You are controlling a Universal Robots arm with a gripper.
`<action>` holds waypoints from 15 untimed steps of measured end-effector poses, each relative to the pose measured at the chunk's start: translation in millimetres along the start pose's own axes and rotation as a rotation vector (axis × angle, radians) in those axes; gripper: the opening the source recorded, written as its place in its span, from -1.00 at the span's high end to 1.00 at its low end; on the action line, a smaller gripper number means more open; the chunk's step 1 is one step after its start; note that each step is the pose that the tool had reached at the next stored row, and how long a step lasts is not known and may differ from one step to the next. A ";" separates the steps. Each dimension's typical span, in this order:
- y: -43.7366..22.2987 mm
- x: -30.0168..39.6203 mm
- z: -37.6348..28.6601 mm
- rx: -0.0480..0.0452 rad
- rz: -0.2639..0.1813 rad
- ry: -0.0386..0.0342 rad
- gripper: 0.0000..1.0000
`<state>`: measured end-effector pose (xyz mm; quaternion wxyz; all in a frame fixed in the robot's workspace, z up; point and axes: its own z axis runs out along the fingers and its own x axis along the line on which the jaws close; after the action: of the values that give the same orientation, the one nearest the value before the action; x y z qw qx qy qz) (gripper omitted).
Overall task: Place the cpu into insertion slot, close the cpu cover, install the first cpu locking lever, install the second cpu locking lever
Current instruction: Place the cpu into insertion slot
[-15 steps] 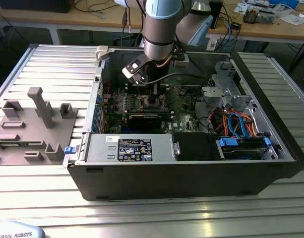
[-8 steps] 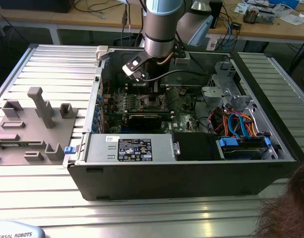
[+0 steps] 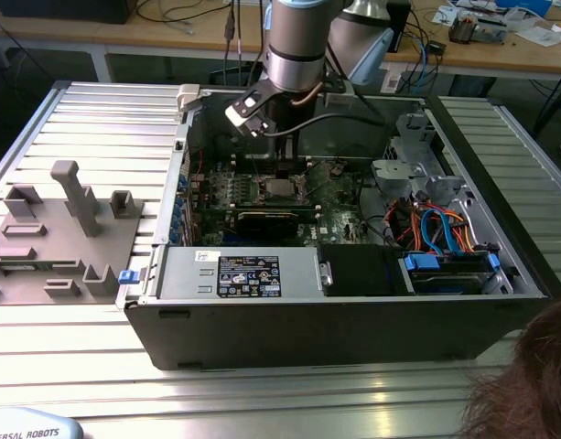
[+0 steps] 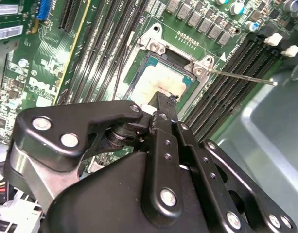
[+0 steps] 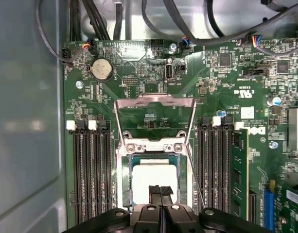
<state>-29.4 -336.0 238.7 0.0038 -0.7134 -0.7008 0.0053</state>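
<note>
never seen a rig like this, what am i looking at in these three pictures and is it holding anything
A robot arm reaches into an open computer case lying on a ribbed metal table; the exterior view watches from off the arm. Both wrist views come from cameras on the arm, looking at the green motherboard. The cpu lies in the insertion slot, and the cpu cover is flipped open. The fingers are shut together just above the chip, with nothing visible between them.
</note>
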 end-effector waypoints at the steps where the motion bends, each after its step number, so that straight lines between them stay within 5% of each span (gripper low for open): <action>1: 0.0 0.0 -2.3 0.0000 0.000 0.0000 0.79; 15: -0.4 -0.1 -35.1 0.0000 0.000 -0.0001 0.79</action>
<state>-29.4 -336.1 273.8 0.0038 -0.7134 -0.7008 0.0053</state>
